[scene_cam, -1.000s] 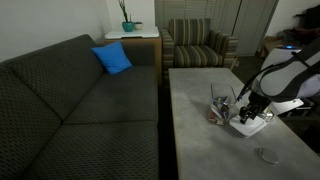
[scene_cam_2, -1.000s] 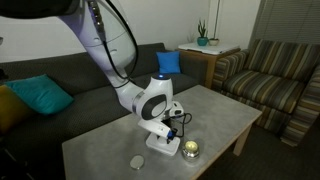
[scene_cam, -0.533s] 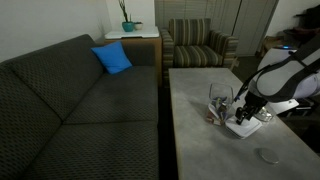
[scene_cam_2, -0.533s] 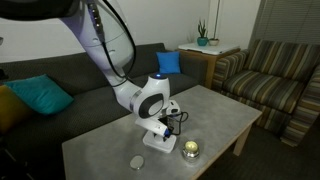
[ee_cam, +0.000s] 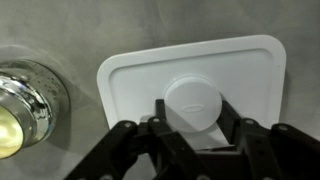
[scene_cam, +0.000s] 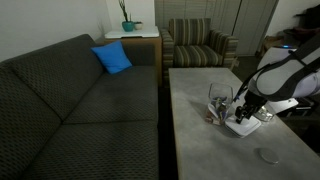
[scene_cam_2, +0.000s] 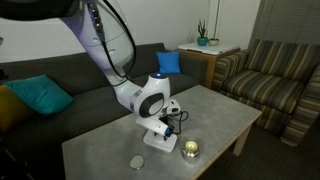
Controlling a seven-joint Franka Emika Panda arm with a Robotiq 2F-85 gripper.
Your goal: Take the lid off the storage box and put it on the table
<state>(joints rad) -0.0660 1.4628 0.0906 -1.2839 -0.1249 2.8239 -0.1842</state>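
Settling: lid (ee_cam: pixel 190 75) shifts slightly vs 1 s ago, steady since | looks flat on tabletop (ee_cam: pixel 60 30), near tin (ee_cam: pixel 20 105), touching storage box (scene_cam: pixel 219 102) | gripper (ee_cam: pixel 193 108) pinches lid's round centre | prob. only release left

A home living room: dark sofa (scene_cam: pixel 80 105), striped armchair (scene_cam: pixel 198 44), potted plant (scene_cam: pixel 126 16) on wooden side table (scene_cam: pixel 138 36), low grey table (scene_cam: pixel 195 135).

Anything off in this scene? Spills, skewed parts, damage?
Nothing stands out. The lid lies flat on the table, the storage box stands open beside it, and no spill or damage shows.
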